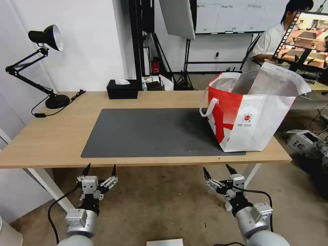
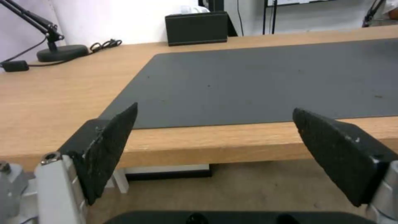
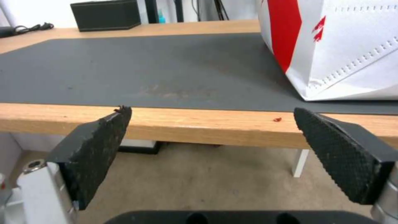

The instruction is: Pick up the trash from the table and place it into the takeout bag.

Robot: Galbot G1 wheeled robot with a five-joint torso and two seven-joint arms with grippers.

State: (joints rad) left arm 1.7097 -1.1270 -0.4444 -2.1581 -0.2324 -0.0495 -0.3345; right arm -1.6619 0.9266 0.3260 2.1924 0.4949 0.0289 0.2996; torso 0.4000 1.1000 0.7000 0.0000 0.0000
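a: where's the takeout bag (image 1: 251, 112) standing?

b: upright on the table (image 1: 51, 136), at about 3 o'clock from the middle of the dark grey mat (image 1: 150, 133). its base covers the mat's right end, and its near corner comes close to the table's front edge. the mouth gapes open, showing silver foil lining, and 1 white strap handle hangs down its red side.

a: and the trash?

b: on the mat i can make out only faint smears, plus 1 tiny red speck (image 3: 277, 119) on the bare wood by the front edge, seen from the right wrist.

a: what about the arms?

b: both hang in front of the table's front edge. the left gripper (image 1: 100, 168) sits at roughly 7 o'clock from the mat's centre, its 2 black fingers spread wide with nothing between them. the right gripper (image 1: 220, 169) sits at roughly 5 o'clock, just short of the bag's near corner, also spread wide and empty. a bit of dark red scrap clings to the tip of 1 right finger (image 3: 93, 146).

a: anything else on the table?

b: a black tissue box (image 1: 122, 89) at 11 o'clock along the back edge, well apart from the bag, and a black desk lamp (image 1: 44, 61) at about 10 o'clock, its cord trailing beside the base.
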